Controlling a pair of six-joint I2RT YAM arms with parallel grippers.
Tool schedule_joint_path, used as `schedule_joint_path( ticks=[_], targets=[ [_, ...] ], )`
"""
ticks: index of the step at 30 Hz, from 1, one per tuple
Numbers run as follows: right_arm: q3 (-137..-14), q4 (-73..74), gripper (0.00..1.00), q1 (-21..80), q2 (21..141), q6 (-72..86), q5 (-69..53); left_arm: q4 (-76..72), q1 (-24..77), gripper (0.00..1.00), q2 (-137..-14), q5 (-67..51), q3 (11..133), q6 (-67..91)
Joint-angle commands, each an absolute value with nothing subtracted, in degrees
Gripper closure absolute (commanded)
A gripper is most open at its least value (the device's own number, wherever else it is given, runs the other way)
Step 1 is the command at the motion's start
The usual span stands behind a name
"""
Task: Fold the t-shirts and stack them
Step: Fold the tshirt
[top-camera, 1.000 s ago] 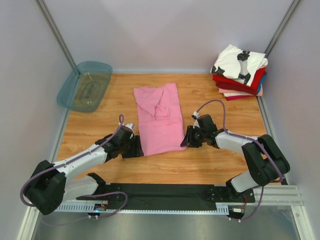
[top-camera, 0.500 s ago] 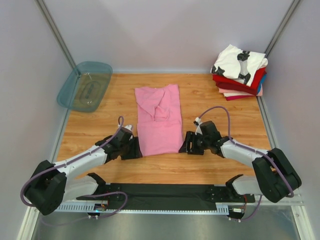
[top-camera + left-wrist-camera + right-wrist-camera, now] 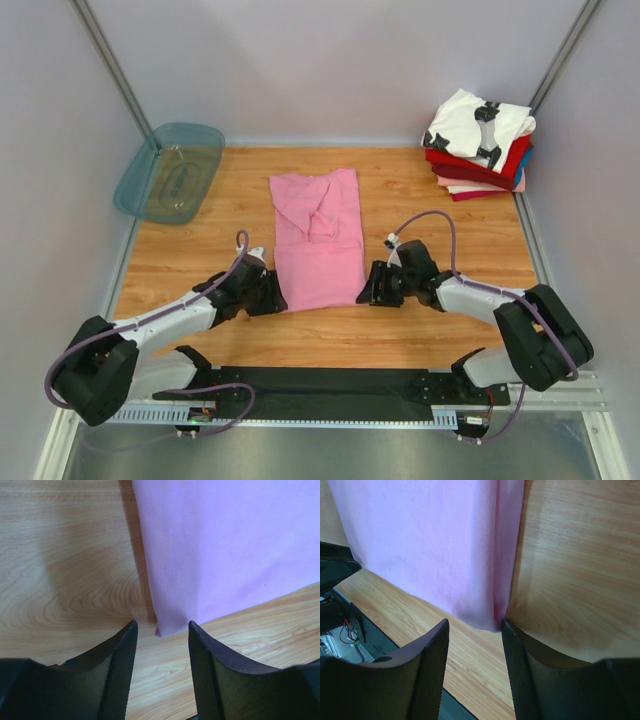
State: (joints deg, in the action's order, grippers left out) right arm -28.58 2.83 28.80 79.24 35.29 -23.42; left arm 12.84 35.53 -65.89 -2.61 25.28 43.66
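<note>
Pink t-shirt (image 3: 318, 250) — only its near corners show in wrist views.

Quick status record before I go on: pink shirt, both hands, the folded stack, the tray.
pink shirt: lying mid-table, folded into a long strip
left hand: open, at shirt's near left corner, nothing gripped
right hand: open, at near right corner, nothing gripped
folded stack: far right corner
white printed shirt: on top of stack
tray: far left corner, apart from shirt

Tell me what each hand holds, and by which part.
Nothing yet: the left hand and right hand stand open at the pink t-shirt's near corners.
</note>
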Motion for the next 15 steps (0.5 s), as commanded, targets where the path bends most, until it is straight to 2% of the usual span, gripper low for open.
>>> schedule_joint_path(
  ticks=[1,3,6,7,9,10,12,13,15],
  targets=[
    [-26.4,5.3,0.51,28.9,83.0,34.4,-19.9,12.2,35.7,0.48,-66.6,-2.8,22.3,44.5],
    [-26.2,4.8,0.55,28.9,83.6,34.5,-20.3,11.5,35.8,0.5,-67.0,-3.0,21.6,44.6],
    [-26.3,4.7,0.64,28.9,83.5,34.4,-20.2,10.7,35.7,0.6,-68.3,-3.3,21.5,45.0],
    [-26.2,4.7,0.68,28.9,83.4,34.4,-20.2,9.9,35.8,0.67,-68.6,-3.9,21.4,45.1],
    [-26.3,4.8,0.73,29.0,83.5,34.4,-20.2,9.0,35.8,0.73,-69.7,-4.2,21.3,45.3],
    [-26.4,4.7,0.79,28.9,83.8,34.5,-20.2,8.5,35.9,0.81,-70.0,-4.4,21.4,45.3],
    [-26.4,4.7,0.87,28.9,83.8,34.4,-20.4,8.3,35.8,0.9,-70.8,-4.4,21.3,45.4],
    [-26.3,4.7,0.95,28.9,83.7,34.5,-20.5,8.4,35.8,0.98,-70.8,-4.6,21.4,45.3],
    [-26.4,5.1,1.0,29.0,83.4,34.4,-20.7,9.2,35.9,1.0,-70.4,-4.3,21.7,45.2]
  ],
)
